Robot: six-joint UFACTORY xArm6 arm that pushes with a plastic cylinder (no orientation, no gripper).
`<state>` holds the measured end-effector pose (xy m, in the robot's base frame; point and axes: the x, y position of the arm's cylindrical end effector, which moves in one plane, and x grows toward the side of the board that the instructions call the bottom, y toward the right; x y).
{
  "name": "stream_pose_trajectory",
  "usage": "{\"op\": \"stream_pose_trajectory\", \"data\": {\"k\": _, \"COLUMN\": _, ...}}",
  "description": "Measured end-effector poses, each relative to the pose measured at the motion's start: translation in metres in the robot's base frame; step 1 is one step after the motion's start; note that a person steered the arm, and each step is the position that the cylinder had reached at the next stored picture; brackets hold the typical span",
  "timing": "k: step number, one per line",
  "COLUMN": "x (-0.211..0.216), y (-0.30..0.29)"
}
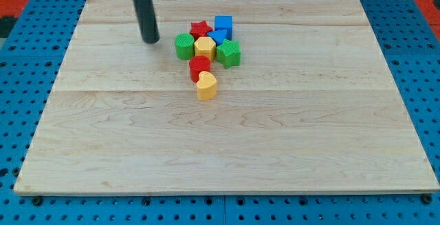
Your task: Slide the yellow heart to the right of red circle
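Touching red circle (199, 65), yellow heart (206, 86) points front-left — my tip (150, 40) clawless, well left.

No text, label, brand, number or sign can be read anywhere in the camera view. The pale wooden desk (227, 149) shows only its grain, and the small coloured plastic blocks, such as the yellow heart block (206, 86) and the red round block (199, 66), carry no readable marks.
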<state>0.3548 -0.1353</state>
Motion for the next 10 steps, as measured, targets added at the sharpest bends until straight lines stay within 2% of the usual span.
{"op": "stream_pose_trajectory", "data": {"k": 1, "x": 0.097, "y": 0.042}}
{"op": "stream_pose_trajectory", "data": {"k": 2, "x": 0.133, "y": 0.093}}
{"op": "stream_pose_trajectory", "data": {"k": 3, "x": 0.12, "y": 0.123}}
{"op": "stream_pose_trajectory", "data": {"k": 4, "x": 0.095, "y": 0.077}}
{"op": "stream_pose_trajectory", "data": {"k": 5, "x": 0.095, "y": 0.022}}
{"op": "stream_pose_trajectory", "data": {"k": 6, "x": 0.084, "y": 0.014}}
{"op": "stream_pose_trajectory", "data": {"k": 7, "x": 0.094, "y": 0.037}}
{"op": "stream_pose_trajectory", "data": {"k": 10, "x": 0.063, "y": 0.085}}
